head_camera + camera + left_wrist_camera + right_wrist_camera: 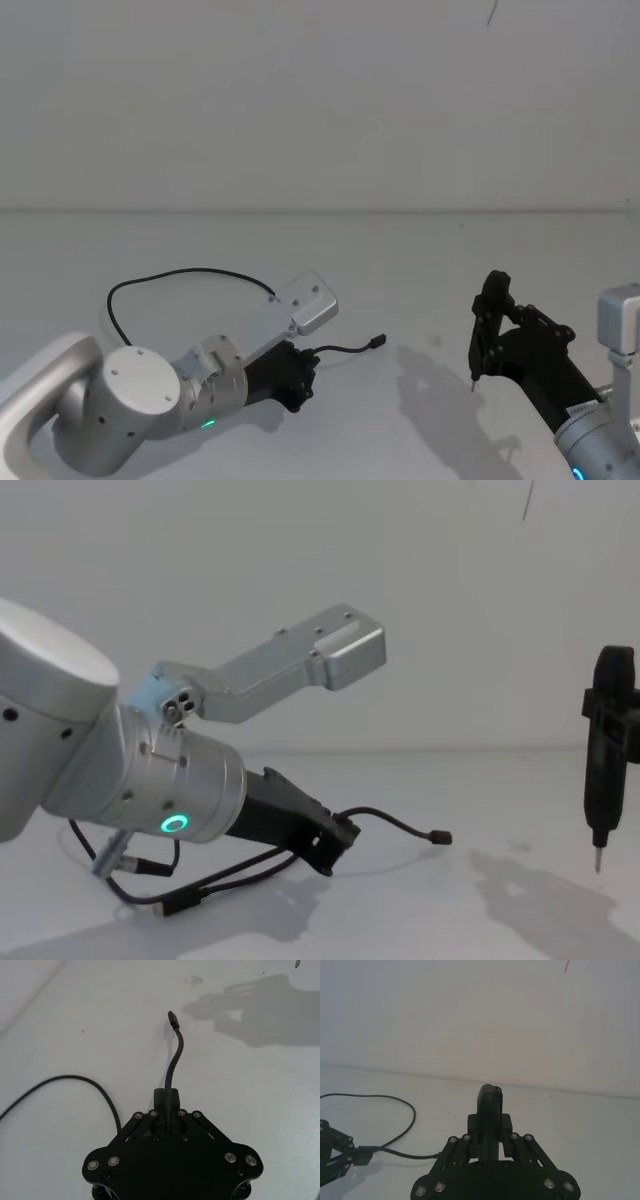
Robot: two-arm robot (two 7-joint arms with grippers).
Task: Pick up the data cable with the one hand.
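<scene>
The data cable (pixel 180 272) is thin and black and loops over the white table behind my left arm. My left gripper (pixel 308 366) is low over the table and shut on the cable near one end. A short length runs out past the fingertips to a small plug (pixel 378 342). In the left wrist view the cable (pixel 172 1060) comes out from between the closed fingers (pixel 161 1097) and curves to the plug (pixel 172 1019). From the chest view the gripper (pixel 335 842) hovers just above the table and the plug (pixel 438 837) hangs slightly clear of it.
My right gripper (pixel 490 322) is at the right, raised, shut on a black pen-shaped tool (pixel 610 760) with its metal tip pointing down. A silver bracket (pixel 310 305) on my left arm juts over the cable loop. A white wall stands behind the table.
</scene>
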